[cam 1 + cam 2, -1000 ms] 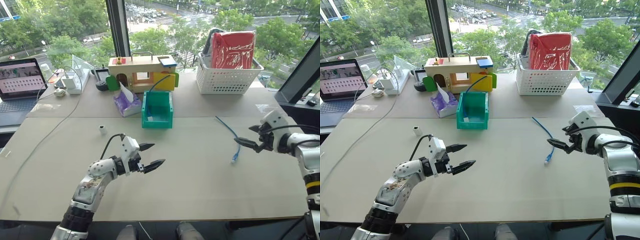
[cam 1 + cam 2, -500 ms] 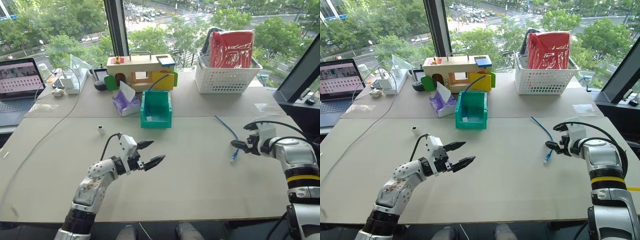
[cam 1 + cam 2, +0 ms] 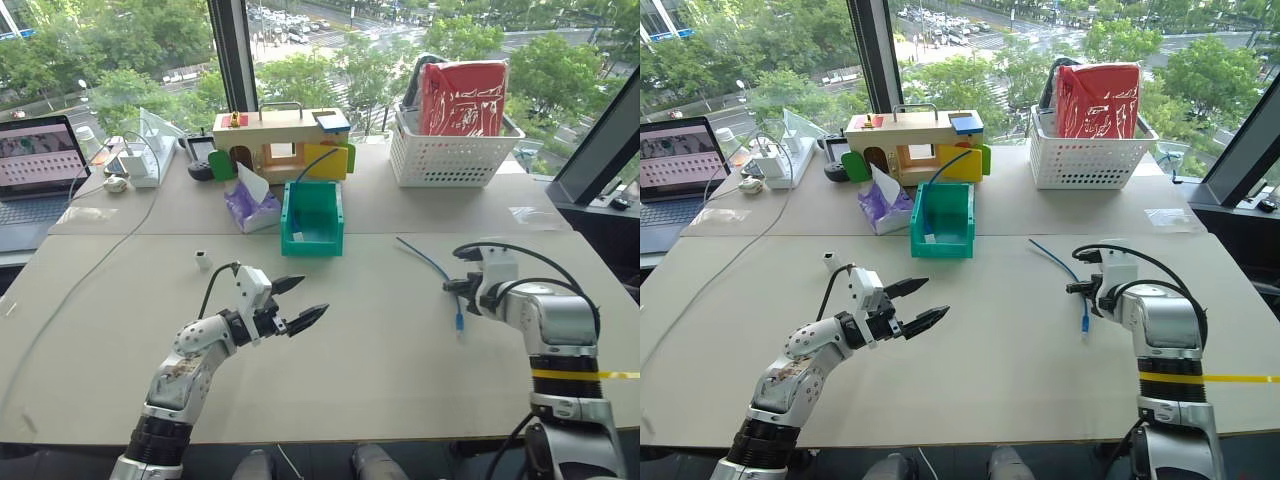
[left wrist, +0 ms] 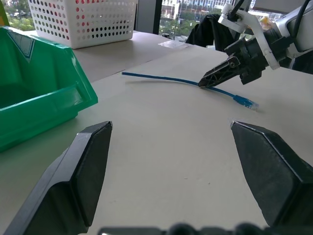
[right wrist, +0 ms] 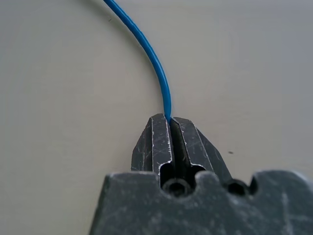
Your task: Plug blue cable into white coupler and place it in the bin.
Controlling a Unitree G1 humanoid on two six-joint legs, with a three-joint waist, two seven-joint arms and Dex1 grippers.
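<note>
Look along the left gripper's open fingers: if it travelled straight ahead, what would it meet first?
Most likely the blue cable, pinched by the right gripper, lying across the left gripper's line. Bare table lies before it. Depth is uncertain, so it might pass over it.

1. Bright daylight comes in through the tall glass windows [image 3: 330, 60] beyond the far edge of the wide beige table [image 3: 380, 370]; the trees outside look slightly washed out.
2. Shadows on the table are soft and faint (no hard edges anywhere), and its matte top gives no glare.
3. The head views are sharp in the middle, with straight lines bending slightly toward the corners.
4. In the left wrist view the two black plastic fingers [image 4: 73, 191] are blurred by closeness, while the far table is clear.
</note>
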